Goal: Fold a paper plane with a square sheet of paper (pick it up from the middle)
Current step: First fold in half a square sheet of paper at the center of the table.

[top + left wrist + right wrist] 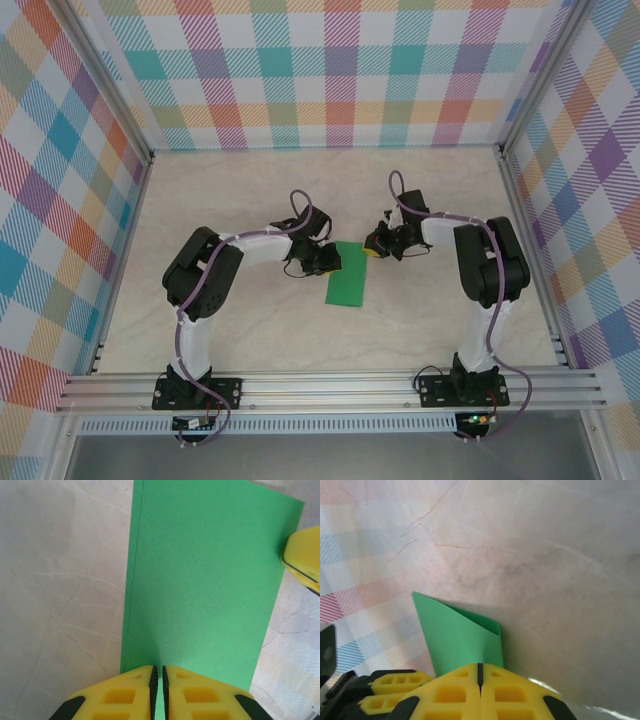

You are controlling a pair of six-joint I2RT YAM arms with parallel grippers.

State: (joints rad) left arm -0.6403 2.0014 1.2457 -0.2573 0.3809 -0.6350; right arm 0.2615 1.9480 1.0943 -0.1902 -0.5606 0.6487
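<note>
Top view: two arms and one green sheet of paper [347, 282], folded into a narrow rectangle, lying on the surface [250, 200] between them. The left hand [325, 262] meets its left edge and the right hand [376, 243] its far right corner.

Left wrist: two yellow fingers [125, 695] are pressed down on the sheet near its left edge, and two layers show along one side.

Right wrist: two fingers [510, 695] are clamped on one corner, its two layers gaping apart.

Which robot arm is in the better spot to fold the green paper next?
Probably the right. The right gripper is shut on a corner of the square sheet of paper, already curled up. The left gripper just presses on its flat part.
</note>
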